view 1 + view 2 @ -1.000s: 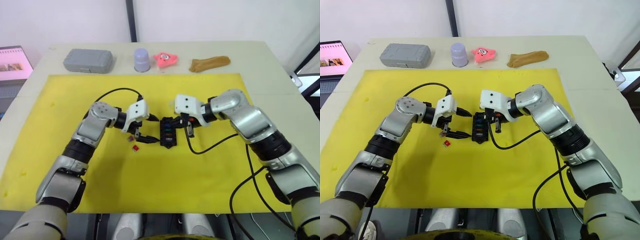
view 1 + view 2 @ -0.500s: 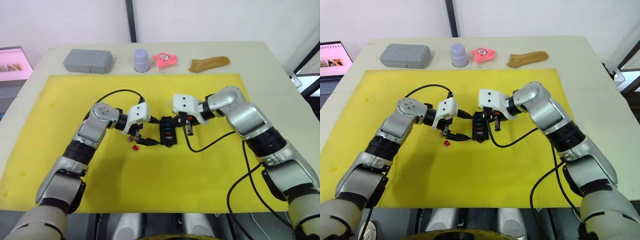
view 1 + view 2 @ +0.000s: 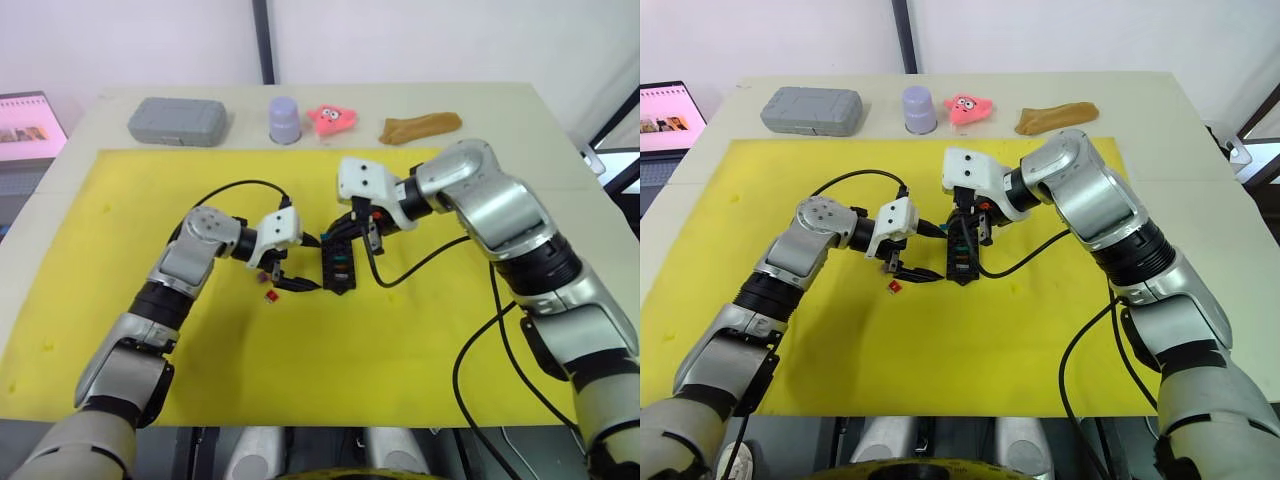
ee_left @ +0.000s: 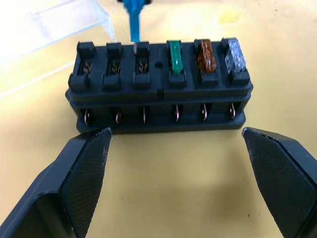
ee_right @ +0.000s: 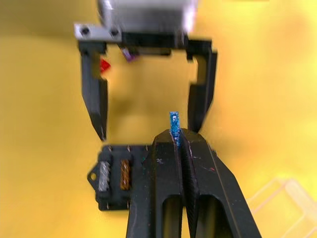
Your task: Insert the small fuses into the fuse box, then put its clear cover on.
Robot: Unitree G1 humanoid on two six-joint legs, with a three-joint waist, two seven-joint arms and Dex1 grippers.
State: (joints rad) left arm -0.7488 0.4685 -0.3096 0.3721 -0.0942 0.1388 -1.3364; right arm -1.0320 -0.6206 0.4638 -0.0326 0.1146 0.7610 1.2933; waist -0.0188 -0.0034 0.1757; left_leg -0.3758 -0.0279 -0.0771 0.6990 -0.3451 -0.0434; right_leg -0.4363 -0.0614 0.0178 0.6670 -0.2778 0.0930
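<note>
The black fuse box (image 4: 158, 89) lies on the yellow mat, with green (image 4: 175, 57), amber (image 4: 204, 54) and grey (image 4: 235, 54) small fuses seated in three end slots. My right gripper (image 5: 176, 140) is shut on a blue fuse (image 5: 174, 124) and holds it over the box; its tip (image 4: 132, 20) is clear of the slots. My left gripper (image 3: 312, 264) is open, one finger off each end of the box, not touching it. Behind the box lies the clear cover (image 4: 59, 25). A red fuse (image 3: 270, 296) and a dark purple one (image 3: 261, 275) lie loose by my left gripper.
Along the far table edge stand a grey case (image 3: 176, 121), a lavender cup (image 3: 285, 119), a pink toy (image 3: 332, 118) and a brown object (image 3: 420, 126). A laptop (image 3: 25, 125) sits at the far left. Black cables loop over the mat (image 3: 400, 350) by both wrists.
My right gripper has risen, still holding the blue fuse over the fuse box. My left gripper stays open around the box.
</note>
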